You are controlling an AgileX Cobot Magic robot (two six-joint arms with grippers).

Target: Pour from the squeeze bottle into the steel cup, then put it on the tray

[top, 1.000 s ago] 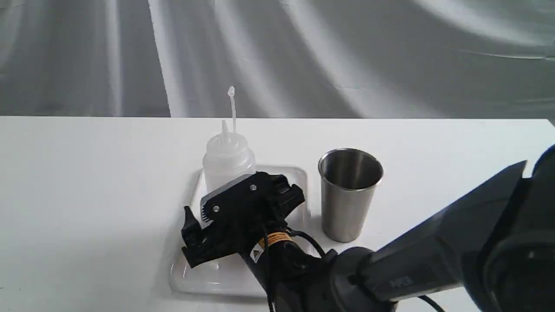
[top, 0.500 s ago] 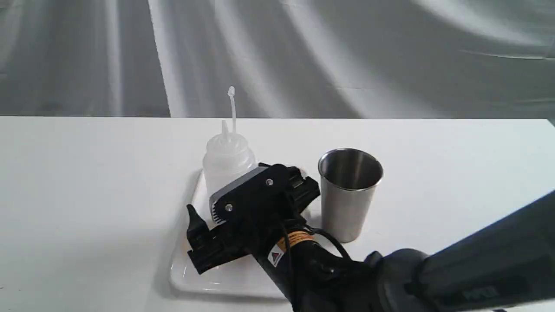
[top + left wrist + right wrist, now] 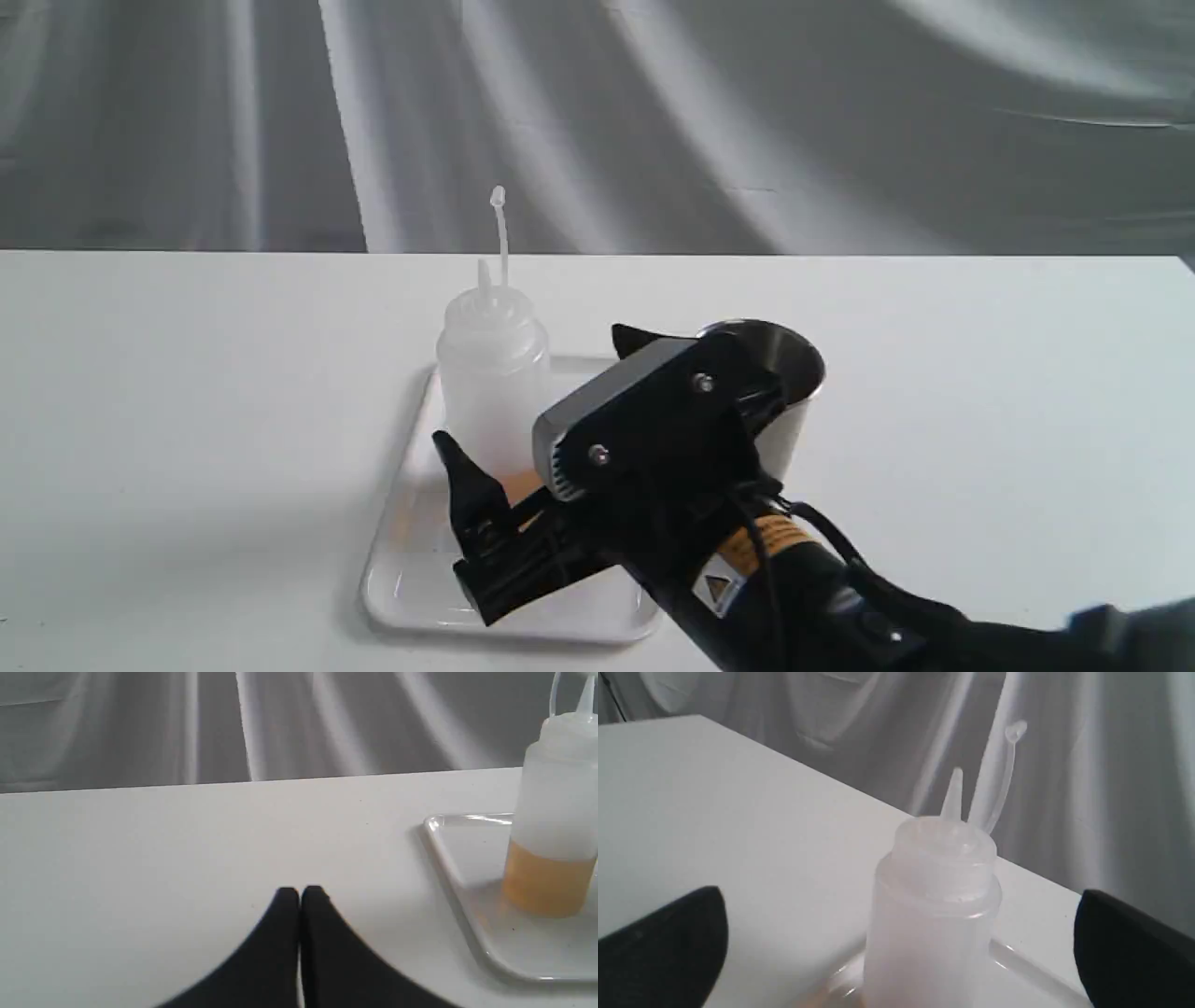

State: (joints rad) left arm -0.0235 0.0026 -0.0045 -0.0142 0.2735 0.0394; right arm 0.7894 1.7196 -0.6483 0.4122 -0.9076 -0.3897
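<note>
The right arm (image 3: 840, 597) comes in from the lower right corner of the exterior view and lies well above the table (image 3: 187, 420), slanting up toward the middle. Its wrist, which carries a yellow label (image 3: 752, 549), is rolled, so the right gripper (image 3: 529, 385) sits tilted. One finger (image 3: 471, 485) points up from well above the tray (image 3: 401, 597), and the other (image 3: 635, 338) stands higher, in front of the cup (image 3: 792, 425). The jaws are spread wide and hold nothing.

In the right wrist view the bottle (image 3: 931, 914) stands between the two fingertips with a clear gap on each side. Depth is hard to judge there, but the fingers seem to end a little short of it.

The bottle stands upright near the middle of the tray, its nozzle (image 3: 953, 793) pointing up. The cap strap (image 3: 1001, 779) rises beside the nozzle with the cap off it. A shallow layer of amber liquid (image 3: 546, 882) fills the bottom of the bottle.

The cup stands upright to the right of the tray in the exterior view, apart from the bottle. The gripper body hides its base and most of its wall, and what is inside cannot be made out.

In the left wrist view the left gripper (image 3: 299, 896) has its fingers pressed together with nothing between them. It is well above the table, off to one side of the tray, and points toward the table's far edge and the grey cloth (image 3: 140, 728) behind it.
</note>
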